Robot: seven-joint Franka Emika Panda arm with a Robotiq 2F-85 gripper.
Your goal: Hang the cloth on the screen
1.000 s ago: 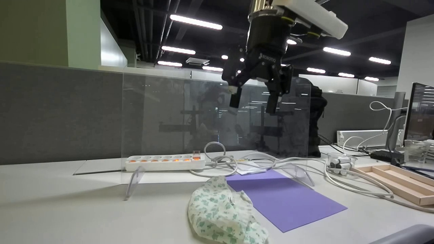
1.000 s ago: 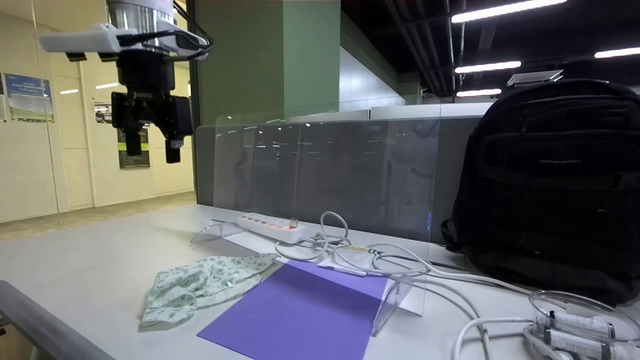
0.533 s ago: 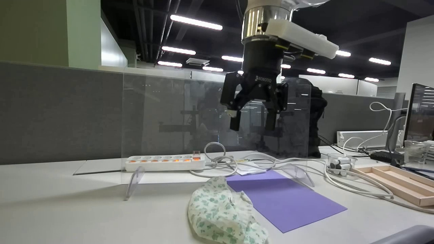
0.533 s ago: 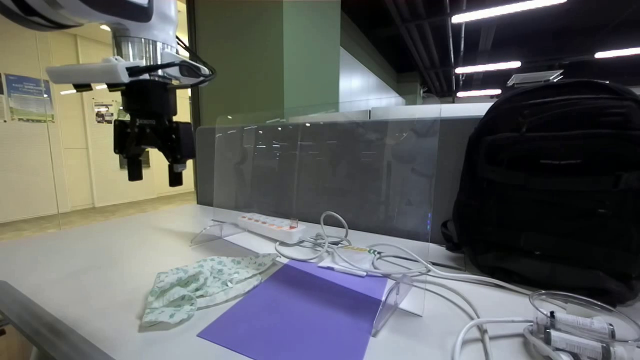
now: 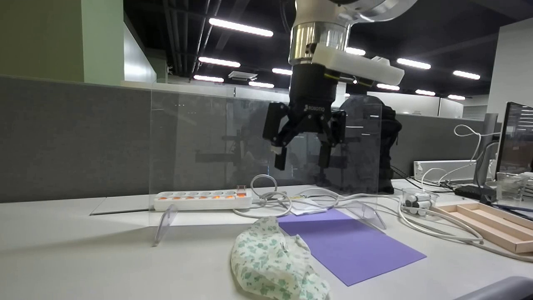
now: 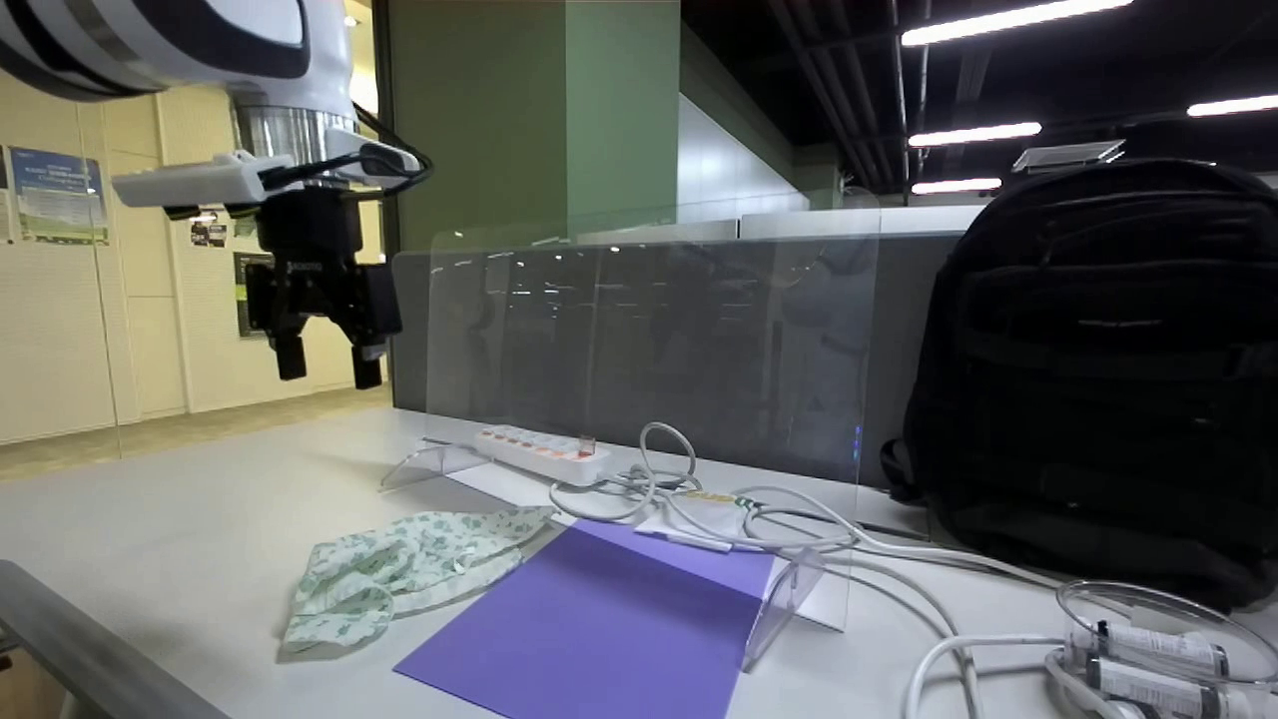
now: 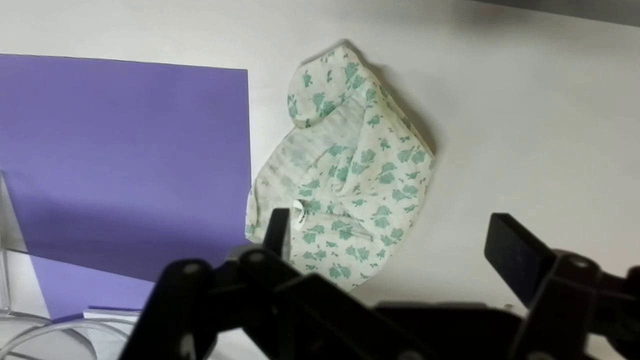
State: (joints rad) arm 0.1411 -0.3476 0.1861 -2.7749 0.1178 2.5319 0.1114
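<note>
- White flat tabletop (image 5: 79,262): crumpled green-printed white cloth (image 5: 270,258), unmoved.
- Clear upright screen (image 6: 639,369): near the cloth.
- Black 2-finger gripper (image 5: 302,164): higher than the cloth, lower than 1 second ago, jaws apart.

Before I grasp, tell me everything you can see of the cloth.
The cloth is thin-looking, off-white with green floral print and a small white tag. It lies crumpled and partly folded on the white table, in front of the clear screen, one edge meeting the purple sheet. Whether its tip touches the screen is unclear. The open gripper hangs above, not touching it.
</note>
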